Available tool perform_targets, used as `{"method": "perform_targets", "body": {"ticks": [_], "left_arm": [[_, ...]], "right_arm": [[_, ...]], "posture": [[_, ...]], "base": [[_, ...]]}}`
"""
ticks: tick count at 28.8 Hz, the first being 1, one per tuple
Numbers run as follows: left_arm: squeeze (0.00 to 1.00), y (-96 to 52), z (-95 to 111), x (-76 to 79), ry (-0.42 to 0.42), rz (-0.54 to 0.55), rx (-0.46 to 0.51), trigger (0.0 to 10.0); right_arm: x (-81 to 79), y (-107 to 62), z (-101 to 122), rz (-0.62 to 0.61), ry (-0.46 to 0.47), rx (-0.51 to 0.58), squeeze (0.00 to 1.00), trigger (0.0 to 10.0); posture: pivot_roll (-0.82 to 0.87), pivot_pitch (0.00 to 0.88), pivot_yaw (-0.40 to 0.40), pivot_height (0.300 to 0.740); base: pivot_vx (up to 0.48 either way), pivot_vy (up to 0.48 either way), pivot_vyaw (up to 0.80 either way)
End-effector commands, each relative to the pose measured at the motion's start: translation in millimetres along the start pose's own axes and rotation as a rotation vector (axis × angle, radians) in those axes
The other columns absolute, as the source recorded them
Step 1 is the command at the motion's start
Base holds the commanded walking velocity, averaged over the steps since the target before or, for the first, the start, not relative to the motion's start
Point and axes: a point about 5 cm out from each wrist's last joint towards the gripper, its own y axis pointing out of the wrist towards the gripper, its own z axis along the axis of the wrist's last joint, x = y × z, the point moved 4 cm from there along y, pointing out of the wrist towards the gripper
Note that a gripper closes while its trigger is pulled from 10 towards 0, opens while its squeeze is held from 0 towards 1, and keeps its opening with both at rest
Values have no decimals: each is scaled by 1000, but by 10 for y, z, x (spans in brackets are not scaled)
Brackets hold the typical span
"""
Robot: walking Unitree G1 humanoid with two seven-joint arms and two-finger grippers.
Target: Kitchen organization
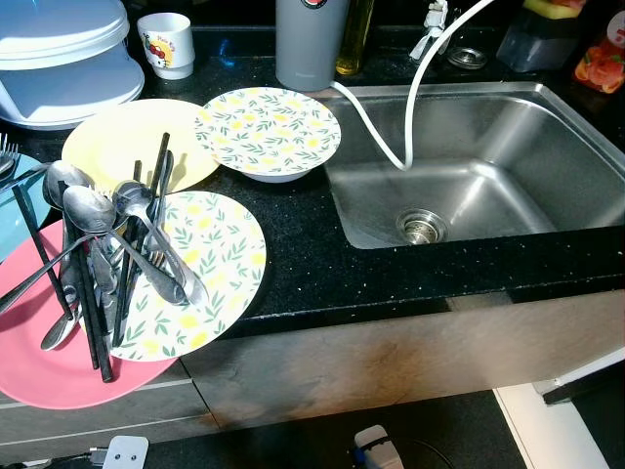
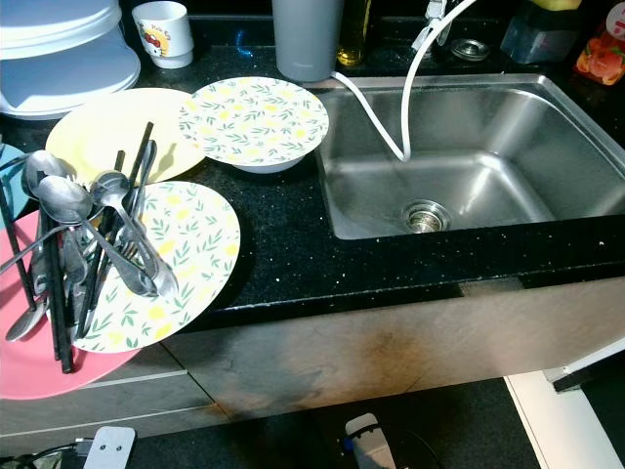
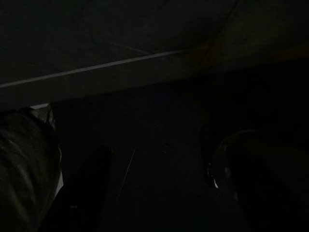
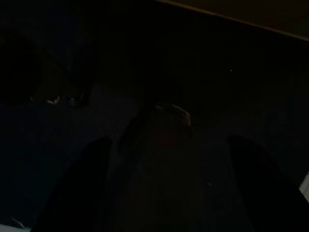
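Note:
On the black counter (image 1: 322, 264) left of the sink lie a leaf-patterned plate (image 1: 210, 278) and a pink plate (image 1: 39, 362). A heap of spoons, forks and black chopsticks (image 1: 107, 254) rests across both. Behind them sit a yellow plate (image 1: 117, 142) and a patterned bowl (image 1: 269, 132). Both arms are moving in the shade. In the dark left wrist view my left gripper (image 3: 169, 150) shows two fingers standing apart. My right gripper (image 4: 169, 140) looks the same in the right wrist view, with nothing between its fingers.
The steel sink (image 1: 469, 186) has a white hose (image 1: 410, 107) hanging into it. A grey canister (image 1: 311, 44), an oil bottle (image 1: 354, 39) and a white mug (image 1: 166, 44) stand at the back. White lidded containers (image 1: 63, 59) are at the far left. Cabinet fronts (image 1: 391, 362) drop below the counter edge.

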Motion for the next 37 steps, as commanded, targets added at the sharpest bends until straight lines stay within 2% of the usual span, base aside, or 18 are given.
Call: {"method": "perform_targets", "body": {"ticks": [1, 9, 14, 20, 30, 37], "left_arm": [[0, -45, -145, -63, -12, 26, -49, 10000], [0, -52, -187, -72, -34, 42, -65, 10000], [0, -17, -228, 12, -45, 22, -91, 10000], [0, 28, -198, 106, -19, -18, -92, 10000], [0, 57, -160, 68, 2, -28, -90, 10000], [0, 44, -202, 104, 2, -38, -94, 10000]], "right_arm": [[-4, -42, -273, 11, -11, -91, 0, 10000], [66, -32, -206, -4, -17, -81, 0, 10000], [81, -26, -175, -33, 30, -69, 0, 10000], [81, -57, -303, -43, 49, -84, 0, 10000], [32, -99, -478, -48, 73, -110, 0, 10000], [4, -81, -422, -42, 75, -99, 0, 10000]], "posture": [[136, 252, -73, 740], [130, 240, -55, 740], [86, 211, -23, 740], [75, 189, 6, 740], [85, 180, 22, 740], [80, 183, 20, 740]], "base": [[0, 0, 0], [0, 0, 0], [0, 0, 0], [0, 0, 0], [0, 0, 0], [0, 0, 0]]}}
